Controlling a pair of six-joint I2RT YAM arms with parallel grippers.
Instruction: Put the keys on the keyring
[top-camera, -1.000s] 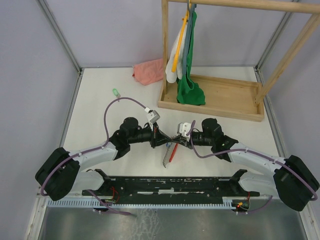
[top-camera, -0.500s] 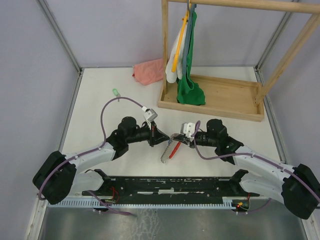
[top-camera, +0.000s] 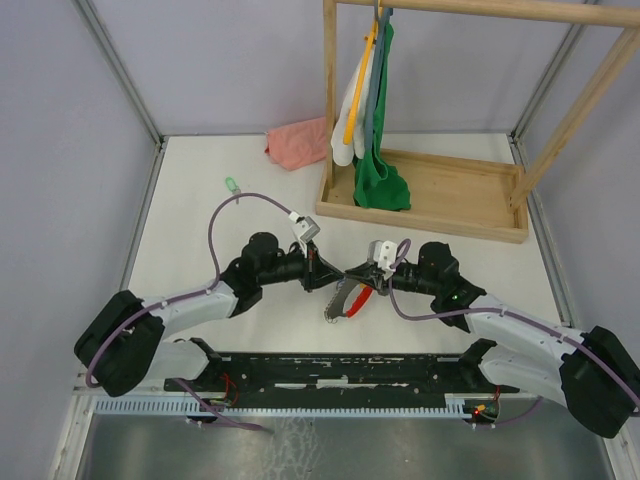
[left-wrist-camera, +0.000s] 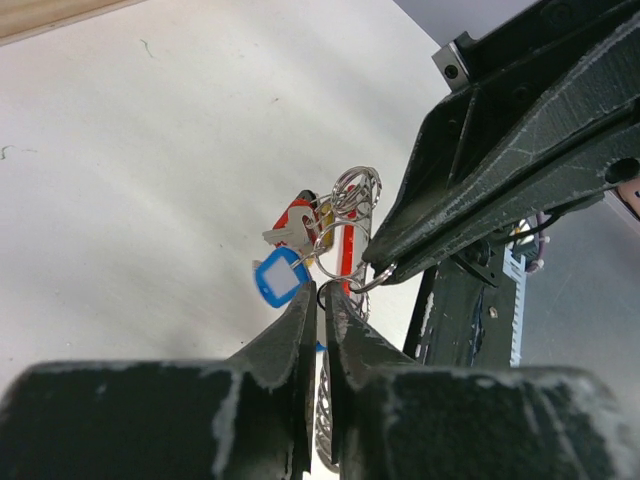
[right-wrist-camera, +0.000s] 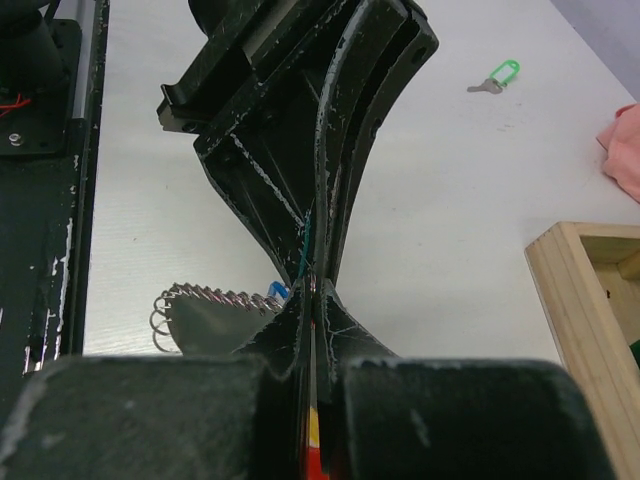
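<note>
My left gripper (top-camera: 322, 275) and right gripper (top-camera: 352, 280) meet tip to tip above the table's near middle. Between them hangs the keyring (top-camera: 340, 303), its silvery chain strip and red strap (top-camera: 357, 303) drooping below. In the left wrist view my left gripper (left-wrist-camera: 322, 295) is nearly shut on a thin ring. The blue key (left-wrist-camera: 280, 278) hangs from the metal rings (left-wrist-camera: 355, 190) just beyond it. My right gripper (right-wrist-camera: 315, 290) is shut on a metal ring; the chain (right-wrist-camera: 215, 295) lies to its left. The green key (top-camera: 232, 185) lies alone at the far left, also in the right wrist view (right-wrist-camera: 497, 77).
A pink cloth (top-camera: 298, 143) lies at the back. A wooden rack (top-camera: 430, 195) with hanging clothes (top-camera: 375, 110) stands at the back right. A black rail (top-camera: 330, 368) runs along the near edge. Grey walls enclose the table.
Both grippers stay tip to tip. The right arm has risen slightly. The chain and red strap have swung from hanging straight to a curl below the grippers.
</note>
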